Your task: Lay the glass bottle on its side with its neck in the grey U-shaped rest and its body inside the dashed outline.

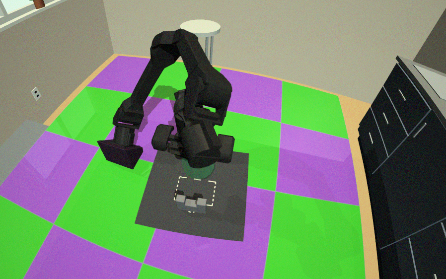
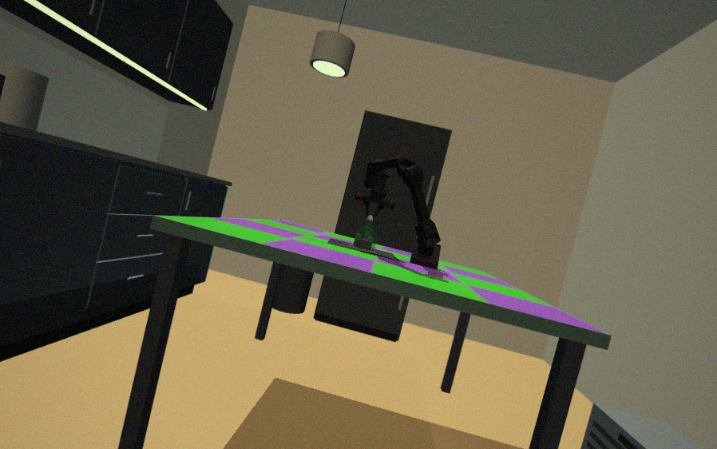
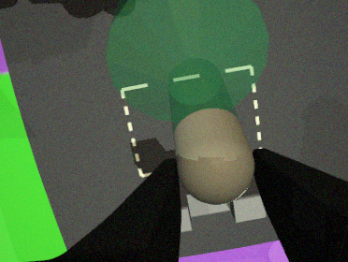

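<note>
Green-and-purple checkered table top (image 1: 307,227) (image 2: 322,256), dark mat (image 1: 226,227) (image 3: 299,196) on it. Claw (image 1: 197,164) (image 2: 370,216) (image 3: 216,156) — partly open, closed on the tan top of the green glass bottle (image 1: 198,171) (image 2: 363,235) (image 3: 187,42); bottle body below claw — outside most of the dashed outline (image 1: 214,194) (image 3: 257,120).

- Beige walls; a wall socket (image 1: 36,93) beneath a window ledge (image 1: 20,15).
- A round white-topped stool (image 1: 199,27) near the wall.
- Dark cabinets with drawers (image 1: 388,121) (image 2: 142,212).
- A lit pendant lamp (image 2: 331,51).
- A green-and-purple checked table (image 1: 305,227) (image 2: 333,256) (image 3: 23,187) over a pale tan floor (image 2: 222,327).
</note>
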`<move>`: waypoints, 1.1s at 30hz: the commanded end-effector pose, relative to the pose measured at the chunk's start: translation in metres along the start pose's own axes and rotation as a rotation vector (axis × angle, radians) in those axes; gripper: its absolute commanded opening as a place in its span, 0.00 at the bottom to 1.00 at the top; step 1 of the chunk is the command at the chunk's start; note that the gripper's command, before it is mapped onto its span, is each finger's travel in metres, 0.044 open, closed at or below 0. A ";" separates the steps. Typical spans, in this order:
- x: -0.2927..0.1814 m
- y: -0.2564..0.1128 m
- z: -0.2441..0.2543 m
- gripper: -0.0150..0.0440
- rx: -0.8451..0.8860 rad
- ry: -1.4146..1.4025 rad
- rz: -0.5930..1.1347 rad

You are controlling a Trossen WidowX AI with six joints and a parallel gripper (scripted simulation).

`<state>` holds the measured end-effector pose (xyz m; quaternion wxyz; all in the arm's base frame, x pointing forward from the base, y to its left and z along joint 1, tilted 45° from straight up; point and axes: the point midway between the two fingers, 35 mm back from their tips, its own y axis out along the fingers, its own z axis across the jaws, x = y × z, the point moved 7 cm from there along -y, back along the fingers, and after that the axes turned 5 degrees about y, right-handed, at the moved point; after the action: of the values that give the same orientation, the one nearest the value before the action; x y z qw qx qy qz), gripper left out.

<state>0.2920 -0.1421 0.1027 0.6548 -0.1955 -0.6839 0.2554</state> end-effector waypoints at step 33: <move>-0.052 0.010 -0.007 0.44 -0.003 0.029 -0.025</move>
<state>0.2995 -0.1635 0.0623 0.6698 -0.1914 -0.6755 0.2418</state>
